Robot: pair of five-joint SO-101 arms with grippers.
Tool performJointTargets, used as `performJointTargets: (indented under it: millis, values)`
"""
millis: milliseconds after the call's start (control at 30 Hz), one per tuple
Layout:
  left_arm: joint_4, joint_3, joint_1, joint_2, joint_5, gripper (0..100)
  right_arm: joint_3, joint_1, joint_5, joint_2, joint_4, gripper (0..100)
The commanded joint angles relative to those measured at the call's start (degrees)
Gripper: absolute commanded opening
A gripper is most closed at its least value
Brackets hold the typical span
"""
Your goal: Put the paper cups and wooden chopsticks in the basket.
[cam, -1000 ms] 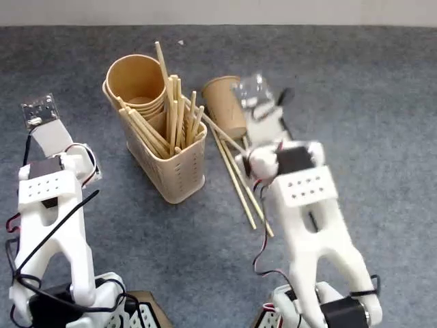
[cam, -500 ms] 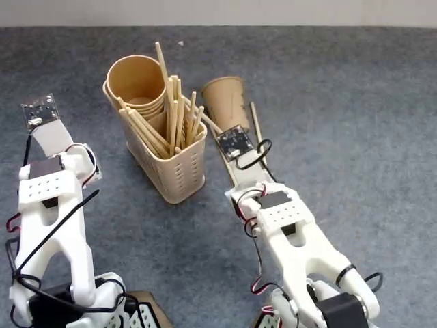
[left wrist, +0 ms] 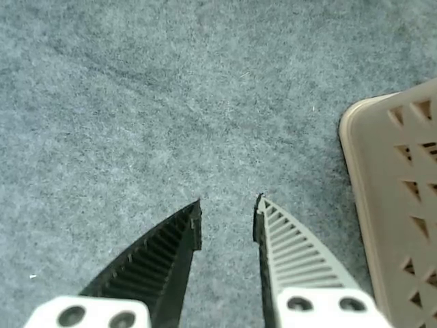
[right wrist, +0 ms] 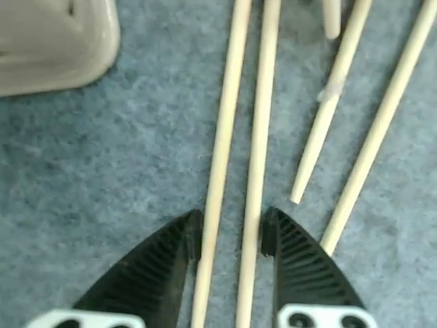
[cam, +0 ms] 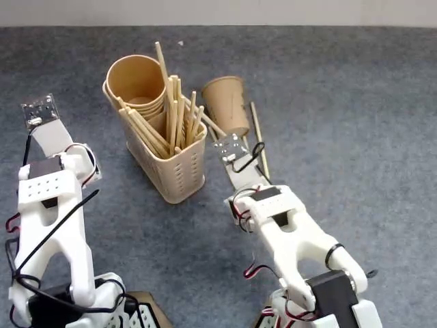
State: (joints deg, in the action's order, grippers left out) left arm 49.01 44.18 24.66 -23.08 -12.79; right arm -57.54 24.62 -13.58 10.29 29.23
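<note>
The tan perforated basket (cam: 179, 171) stands mid-table with stacked paper cups (cam: 136, 78) and several wooden chopsticks (cam: 174, 113) upright in it. Another paper cup (cam: 227, 104) lies on its side just right of the basket, and a single chopstick (cam: 259, 139) lies beside it. In the right wrist view, my right gripper (right wrist: 232, 219) is open low over the carpet, its fingers straddling two parallel chopsticks (right wrist: 239, 123); two more chopsticks (right wrist: 372, 143) lie alongside. My left gripper (left wrist: 228, 203) hovers open and empty over bare carpet, with the basket wall (left wrist: 399, 205) beside it.
Grey carpet covers the whole table. The right arm (cam: 287, 225) stretches from the front edge toward the basket's right side, and the left arm (cam: 51, 198) stands at the left. A basket corner (right wrist: 54, 41) sits close to the right gripper.
The right arm swung left and drew back from beside the lying cup to over the chopsticks near the basket, uncovering the single chopstick. The left arm kept still.
</note>
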Motion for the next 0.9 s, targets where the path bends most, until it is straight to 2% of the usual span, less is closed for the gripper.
performJointTargets:
  millis: [0, 133, 233, 367, 433, 533, 633, 733, 867]
  values:
    - [-0.79, -0.40, -0.75, -0.22, -0.53, 15, 1.01, 0.31, -0.53, -0.22, 1.27, 0.0]
    - [-0.79, -0.40, -0.75, -0.22, -0.53, 15, 1.45, -0.04, -0.44, -0.13, 1.27, 0.3]
    - [-0.79, -0.40, -0.75, -0.22, -0.53, 15, 1.54, -3.12, -0.26, 3.30, 1.27, 0.5]
    - [-0.79, -0.40, -0.75, -0.22, -0.53, 15, 0.57, -7.78, -0.18, 20.70, 1.71, 0.5]
    - [-0.79, -0.40, -0.75, -0.22, -0.53, 15, -1.71, -9.27, -0.26, 33.01, 5.67, 0.5]
    - [-0.79, -0.48, -0.75, -0.22, -0.53, 15, -3.47, -10.07, -0.62, 52.35, 11.21, 0.5]
    - [-0.79, -0.57, -0.75, -0.22, -0.53, 15, -2.59, -9.71, -0.62, 68.53, 12.53, 0.5]
    - [-0.79, -0.40, -0.75, -0.22, -0.53, 15, -1.19, -9.71, -0.62, 76.88, 12.44, 0.5]
    - [-0.79, -0.40, -0.75, -0.22, -0.53, 15, 2.95, -8.48, -0.18, 75.74, 8.84, 0.5]
